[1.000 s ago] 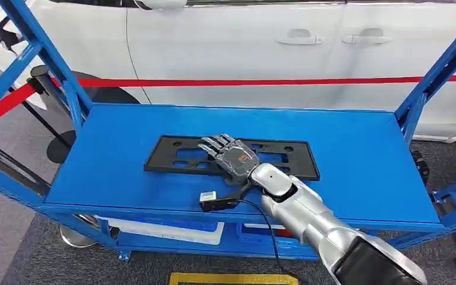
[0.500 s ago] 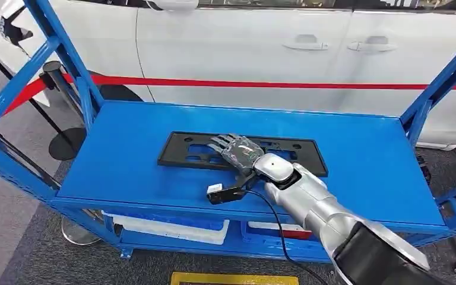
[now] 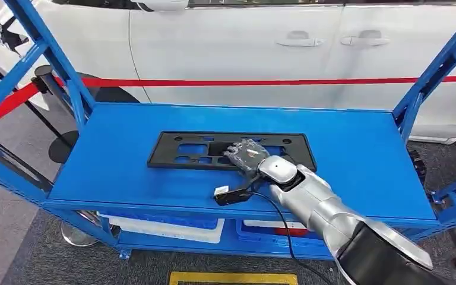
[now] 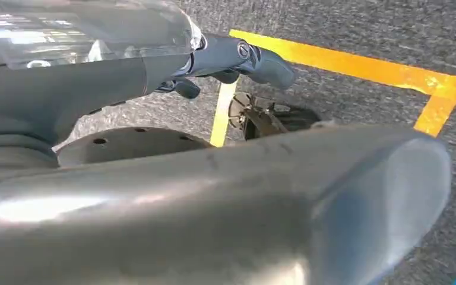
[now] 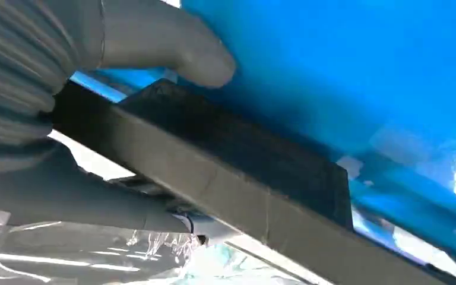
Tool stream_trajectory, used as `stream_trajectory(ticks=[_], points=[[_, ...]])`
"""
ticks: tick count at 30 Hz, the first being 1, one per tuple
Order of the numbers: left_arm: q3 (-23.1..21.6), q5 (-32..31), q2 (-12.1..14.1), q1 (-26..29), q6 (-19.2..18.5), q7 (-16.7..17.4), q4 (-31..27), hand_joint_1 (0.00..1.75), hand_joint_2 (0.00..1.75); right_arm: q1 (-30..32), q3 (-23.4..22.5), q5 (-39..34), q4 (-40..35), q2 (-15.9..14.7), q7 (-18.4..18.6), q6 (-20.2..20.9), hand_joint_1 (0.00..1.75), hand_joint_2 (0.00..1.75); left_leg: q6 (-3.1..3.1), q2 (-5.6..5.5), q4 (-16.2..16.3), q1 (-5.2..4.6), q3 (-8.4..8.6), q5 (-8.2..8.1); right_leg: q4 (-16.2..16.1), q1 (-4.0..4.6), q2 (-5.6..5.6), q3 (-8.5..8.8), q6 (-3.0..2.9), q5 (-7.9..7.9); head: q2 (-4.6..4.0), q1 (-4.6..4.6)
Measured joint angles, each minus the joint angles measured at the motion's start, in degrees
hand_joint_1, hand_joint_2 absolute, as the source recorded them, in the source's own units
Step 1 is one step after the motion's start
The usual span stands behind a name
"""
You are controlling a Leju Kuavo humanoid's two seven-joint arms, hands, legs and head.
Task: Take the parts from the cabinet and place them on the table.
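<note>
Fingers (image 3: pixel 235 151) of right hand (image 3: pixel 246 155) gripping black plate (image 3: pixel 178 148), blue shelf (image 3: pixel 362 154)

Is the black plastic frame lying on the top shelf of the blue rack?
Yes: in the head view the black frame lies flat on the blue rack's top shelf, with the right hand on it.

a: top shelf (image 3: pixel 124 172) of the rack — what's on it?

b: one flat plate frame (image 3: pixel 178 149), lying lengthwise near the middle.

a: the right hand (image 3: pixel 246 155)?

b: resting on the frame's front rail, right of its centre; the arm comes in from the lower right.

a: behind the rack?

b: a car (image 3: pixel 243 41), side on, with a barrier tape (image 3: pixel 273 82) between it and the shelf. bins (image 3: pixel 166 228) sit on the lower shelf.
</note>
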Motion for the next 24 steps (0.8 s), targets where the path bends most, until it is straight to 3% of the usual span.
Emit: stream_trajectory(ticks=[1, 5, 6, 7, 8, 10, 11, 12, 13, 15, 16, 17, 20, 21, 22, 24], points=[[0.0, 0.1, 0.0, 0.0, 0.0, 0.0, 0.0, 0.0, 0.0, 0.0, 0.0, 0.0, 0.0, 0.0, 0.0, -0.3, 1.75, 1.75, 0.33, -0.02, -2.6, -0.14, 1.31, -0.61, 0.1, 0.2, 0.03, -0.11, 0.31, -0.03, 0.0, 0.02], [0.1, 0.2, 0.1, 0.1, -0.1, -0.1, 0.0, 0.0, 0.0, -0.1, 0.0, -0.3, 0.0, -0.2, 0.0, -0.4, 1.75, 1.75, 1.5, -0.12, -3.2, -0.56, 1.19, -0.18, -0.3, 0.22, 0.2, -0.25, 1.66, 0.46, 0.0, 0.07], [0.1, 0.2, 0.1, 0.1, -0.1, -0.1, 0.0, 0.0, 0.0, -0.2, 0.0, -0.3, 0.0, -0.2, 0.0, -0.4, 1.75, 1.75, 2.16, 0.07, -4.0, 0.12, 1.57, 0.32, -0.1, 0.29, 0.24, -0.35, 2.01, 0.04, 0.0, 0.09], [0.1, 0.2, 0.1, 0.0, -0.1, -0.1, 0.0, 0.0, 0.0, -0.2, 0.0, -0.3, 0.0, -0.3, 0.0, -0.4, 1.75, 1.75, 2.35, 0.11, -4.3, -0.03, 1.65, 0.46, 1.2, 0.2, 0.13, -0.84, 2.25, -1.0, -0.02, 0.13], [0.1, 0.2, 0.2, -0.1, -0.1, -0.2, 0.0, 0.0, 0.0, -0.2, 0.0, -0.4, 0.0, -0.3, 0.0, -0.4, 1.75, 1.75, 2.74, 0.15, -4.3, -0.03, 1.56, 0.52, 4.3, 0.15, 0.16, -2.35, 2.39, -3.02, 0.0, 0.2], [0.1, 0.5, 0.2, -0.1, -0.1, -0.2, 0.0, 0.0, 0.0, 0.2, 0.0, -0.7, 0.0, -0.5, 0.0, -0.8, 1.75, 1.75, 2.77, 0.18, -4.3, -0.18, 1.45, 0.52, 13.4, -0.01, 0.15, -6.82, 2.68, -6.89, -0.02, 0.2], [0.2, 0.6, 0.2, 0.0, -0.1, -0.3, 0.0, 0.0, 0.0, 0.4, 0.0, -1.0, 0.0, -0.5, 0.0, -1.0, 1.75, 1.75, 2.81, 0.18, -4.2, -0.19, 1.44, 0.48, 16.2, -0.04, 0.13, -8.29, 2.79, -7.47, 0.0, 0.22], [0.3, 0.8, 0.2, 0.0, -0.1, -0.5, 0.0, 0.0, 0.0, 0.5, 0.0, -1.3, -0.2, -0.6, 0.0, -1.2, 1.75, 1.75, 2.81, 0.16, -4.2, -0.19, 1.48, 0.46, 16.7, -0.07, 0.11, -8.65, 2.83, -6.84, 0.0, 0.2], [0.4, 0.9, 0.1, 0.0, -0.1, -0.6, 0.0, 0.0, 0.0, 0.5, 0.0, -1.6, -0.5, -0.6, 0.0, -1.2, 1.75, 1.75, 2.79, 0.14, -4.2, -0.18, 1.54, 0.38, 14.7, -0.11, 0.09, -7.88, 2.81, -5.06, 0.0, 0.22], [0.5, 1.0, 0.1, 0.0, -0.3, -0.8, 0.0, 0.0, 0.0, 0.5, 0.0, -2.0, -1.3, -1.1, 0.3, -1.6, 1.75, 1.75, 2.46, 0.07, -3.8, -0.17, 1.7, 0.03, 5.3, -0.18, 0.01, -3.28, 2.56, 0.21, 0.0, 0.22], [0.6, 1.1, 0.1, 0.0, -0.4, -0.8, 0.0, 0.0, 0.0, 0.5, 0.0, -2.1, -1.6, -1.4, 0.5, -2.0, 1.75, 1.75, 2.18, 0.02, -3.6, -0.18, 1.63, -0.19, 1.0, -0.15, -0.05, -1.53, 2.28, 0.94, 0.0, 0.24], [0.6, 1.2, 0.1, -0.1, -0.5, -0.8, 0.0, 0.0, 0.0, 0.6, 0.0, -2.4, -2.0, -1.5, 0.9, -2.6, 1.75, 1.75, 1.79, -0.08, -3.2, -0.64, 1.27, -0.43, 0.2, 0.24, -0.04, -1.11, 2.09, 0.39, 0.0, 0.2], [0.9, 1.5, 0.1, 0.1, -0.5, -0.5, 0.0, 0.0, 0.0, 1.8, 0.0, -2.7, -3.3, -2.3, 1.7, -5.1, 1.75, 1.75, 0.98, -0.15, -3.7, -0.45, 1.38, -0.28, 0.4, 0.55, 0.03, -1.34, 1.25, 0.39, 0.0, 0.13], [0.9, 1.5, 0.1, 0.1, -0.4, -0.4, 0.0, 0.0, 0.0, 1.9, 0.0, -2.7, -3.7, -2.5, 2.1, -5.6, 1.75, 1.75, 0.64, -0.2, -3.6, -0.49, 1.45, -0.47, -0.1, 0.1, -0.02, -1.22, 0.83, 0.6, 0.0, 0.15], [0.9, 1.5, 0.1, 0.2, -0.3, -0.4, 0.0, 0.0, 0.0, 1.9, 0.0, -2.7, -4.0, -2.6, 2.4, -5.9, 1.75, 1.75, 0.35, -0.11, -2.6, -0.26, 1.05, -1.32, -0.3, -0.05, -0.1, -0.93, 0.54, 0.72, 0.0, 0.15], [0.9, 1.5, 0.1, 0.1, -0.1, -0.2, 0.0, 0.0, 0.0, 2.3, 0.0, -2.4, -4.2, -2.9, 3.5, -7.1, 1.75, 1.75, -0.02, -0.12, 4.0, -0.12, -1.96, -5.19, -0.3, -0.02, -0.18, -0.96, -0.14, 0.65, 0.0, 0.07]])
